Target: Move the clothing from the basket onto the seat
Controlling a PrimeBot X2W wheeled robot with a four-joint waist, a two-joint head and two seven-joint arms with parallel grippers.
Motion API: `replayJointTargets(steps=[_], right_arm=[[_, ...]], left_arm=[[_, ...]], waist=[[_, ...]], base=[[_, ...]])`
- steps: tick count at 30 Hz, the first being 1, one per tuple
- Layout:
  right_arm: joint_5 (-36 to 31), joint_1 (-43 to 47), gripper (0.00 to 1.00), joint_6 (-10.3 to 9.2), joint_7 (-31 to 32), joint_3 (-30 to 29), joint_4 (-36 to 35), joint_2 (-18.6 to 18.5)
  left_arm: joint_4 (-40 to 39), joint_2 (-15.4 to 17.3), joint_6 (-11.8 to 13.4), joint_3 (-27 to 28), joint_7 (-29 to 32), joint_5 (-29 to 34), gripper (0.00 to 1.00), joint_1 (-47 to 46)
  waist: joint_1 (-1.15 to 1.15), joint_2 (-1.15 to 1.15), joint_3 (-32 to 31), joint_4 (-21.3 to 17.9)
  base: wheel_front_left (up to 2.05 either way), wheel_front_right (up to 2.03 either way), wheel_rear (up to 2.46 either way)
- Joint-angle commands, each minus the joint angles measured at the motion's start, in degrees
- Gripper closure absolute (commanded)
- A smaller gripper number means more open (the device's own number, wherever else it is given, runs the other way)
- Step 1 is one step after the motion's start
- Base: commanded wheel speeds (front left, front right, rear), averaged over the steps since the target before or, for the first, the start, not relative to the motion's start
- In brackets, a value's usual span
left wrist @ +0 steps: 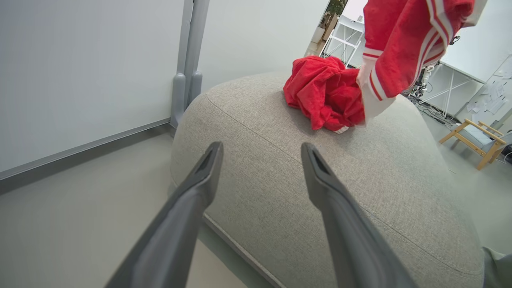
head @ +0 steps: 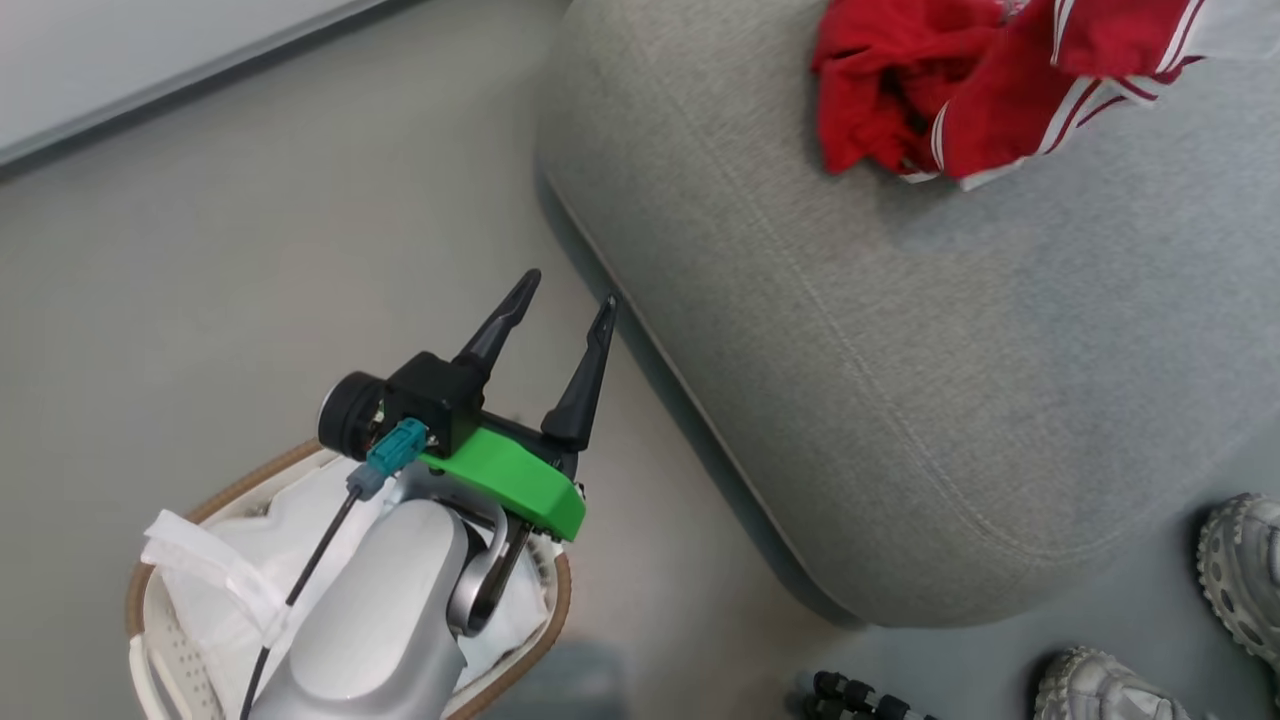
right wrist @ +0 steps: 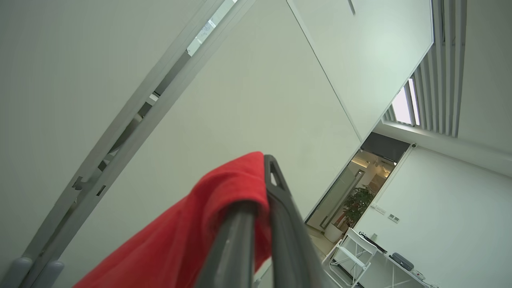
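Left end effector gapes above basket, beside seat.

One red garment is counted: one crumpled, striped garment. One seat is registered. One basket is recorded, with one liner cloth. Two grippers are counted: one left gripper and one right gripper, each fitted with two fingers. Two shoes are noted: one shoe and a second shoe. One wooden chair is listed

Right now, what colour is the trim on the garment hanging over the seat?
White stripes on the red garment, clearest in the left wrist view.
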Motion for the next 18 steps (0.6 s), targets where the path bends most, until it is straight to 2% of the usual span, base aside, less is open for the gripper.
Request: replayJointTargets(steps=[1, 7, 10, 18], right_arm=[[-0.7, -0.5, 1.00, -0.08, 0.0, -0.5, 1.3, 0.8], [-0.7, 4.3, 1.00, -0.08, 0.0, -4.0, 5.5, 5.8], [-1.5, 9.5, 1.00, -0.08, 0.0, -5.4, 8.4, 9.3], [-3.1, 21.5, 1.00, -0.08, 0.0, -11.7, 13.6, 14.7]], left_arm=[[-0.3, 0.7, -0.1, -0.2, 0.0, 0.3, 0.00, -1.5], [-0.7, 1.3, -0.1, -1.2, 0.0, 0.2, 0.00, -3.6], [-0.7, 1.4, -0.1, -1.9, 0.0, 0.3, 0.00, -4.3], [0.0, 1.7, -0.1, -2.3, 0.0, -0.4, 0.00, -4.7]], waist=[[0.00, 0.00, 4.8, 4.6], [0.00, 0.00, 8.4, 7.5], [0.00, 0.00, 9.6, 8.5], [0.00, 0.00, 9.0, 9.0]], base=[[0.00, 0.00, 0.00], [0.00, 0.00, 0.00], [0.00, 0.00, 0.00], [0.00, 0.00, 0.00]])
